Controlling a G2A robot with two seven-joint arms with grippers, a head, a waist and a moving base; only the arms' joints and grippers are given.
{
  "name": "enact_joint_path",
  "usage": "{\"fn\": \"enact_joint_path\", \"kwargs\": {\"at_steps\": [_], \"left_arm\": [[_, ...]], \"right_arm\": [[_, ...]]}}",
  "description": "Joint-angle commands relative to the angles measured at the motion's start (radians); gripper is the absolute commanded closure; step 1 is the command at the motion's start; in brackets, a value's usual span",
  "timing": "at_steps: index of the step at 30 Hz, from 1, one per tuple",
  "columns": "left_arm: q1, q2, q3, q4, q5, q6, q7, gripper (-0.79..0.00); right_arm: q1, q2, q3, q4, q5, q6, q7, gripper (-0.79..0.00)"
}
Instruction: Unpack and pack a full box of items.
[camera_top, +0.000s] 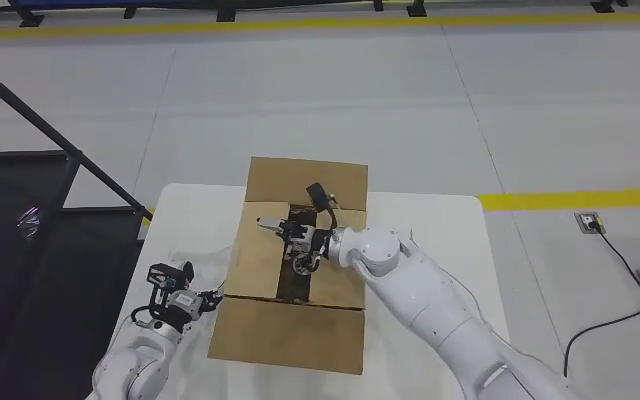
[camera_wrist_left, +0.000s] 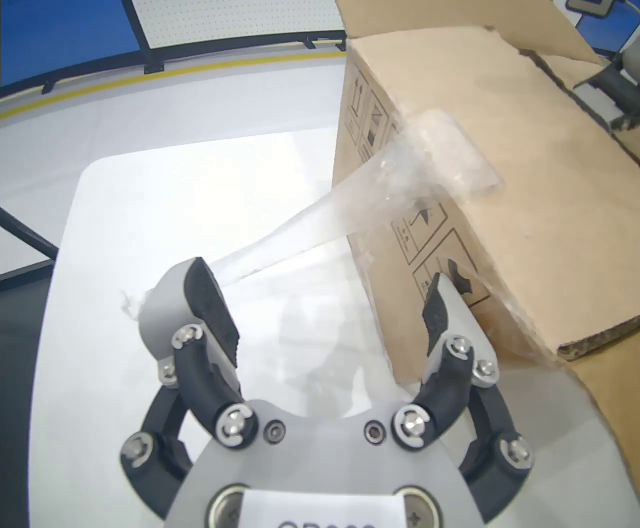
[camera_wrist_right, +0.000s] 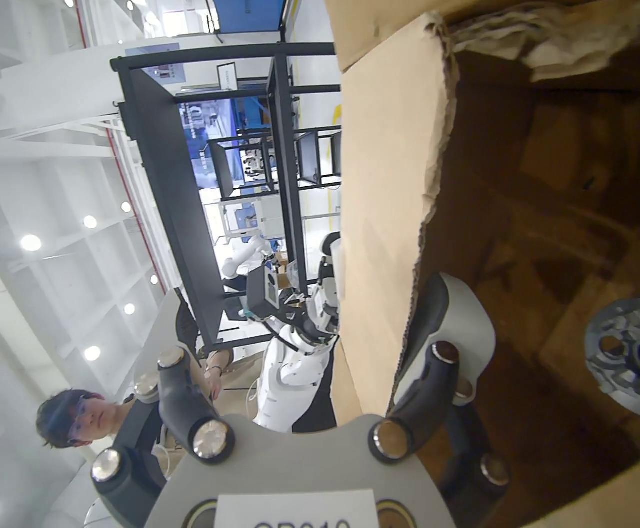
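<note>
A cardboard box (camera_top: 290, 335) fills the table's (camera_top: 440, 230) middle. Its inner flaps (camera_top: 255, 260) leave one narrow dark slot (camera_top: 298, 285), where the right gripper (camera_top: 283, 230) sits astride a flap edge. Bare table lies right of the box. Near left, clear tape (camera_wrist_left: 310, 220) stretches from box to left gripper (camera_wrist_left: 320, 295), crossing the table there.

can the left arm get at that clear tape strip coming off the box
Probably yes: the left claw is open beside the box, and the clear tape strip stretches from the box corner to one finger, with nothing between.

Glossy white arms (camera_top: 440, 310), silver left pincer (camera_wrist_left: 320, 277) with black linkages, black ribbed pads (camera_wrist_left: 212, 305), bright round screws (camera_wrist_left: 235, 422).
</note>
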Motion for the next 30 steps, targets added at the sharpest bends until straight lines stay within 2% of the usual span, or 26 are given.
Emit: {"fn": "enact_joint_path", "kwargs": {"at_steps": [1, 7, 13, 17, 21, 24, 28, 30], "left_arm": [[0.002, 0.0, 0.003, -0.003, 0.003, -0.009, 0.005, -0.785], [0.035, 0.003, -0.009, -0.035, 0.015, -0.038, 0.027, -0.785], [0.106, 0.007, -0.091, -0.068, -0.064, -0.013, 0.087, -0.785], [0.201, 0.013, -0.181, -0.137, -0.104, -0.04, 0.136, -0.785], [0.319, 0.019, -0.261, -0.228, -0.134, -0.133, 0.205, -0.785], [0.376, 0.019, -0.291, -0.27, -0.138, -0.165, 0.24, -0.785], [0.399, 0.016, -0.302, -0.294, -0.175, -0.171, 0.246, -0.785], [0.377, 0.013, -0.296, -0.303, -0.134, -0.087, 0.238, -0.785]], "right_arm": [[0.005, -0.004, 0.009, 0.006, 0.024, -0.015, 0.046, -0.785], [0.011, -0.017, 0.023, -0.018, 0.046, -0.06, 0.098, -0.785], [0.005, -0.037, 0.007, -0.085, -0.002, -0.089, 0.028, -0.785], [-0.004, -0.055, -0.02, -0.128, -0.063, -0.098, -0.053, -0.785], [-0.008, -0.084, -0.073, -0.151, -0.173, -0.101, -0.176, -0.785], [-0.015, -0.107, -0.12, -0.156, -0.264, -0.093, -0.273, -0.785], [-0.006, -0.147, -0.171, -0.129, -0.343, -0.064, -0.361, -0.785], [0.003, -0.168, -0.186, -0.101, -0.355, -0.059, -0.376, -0.785]]}}
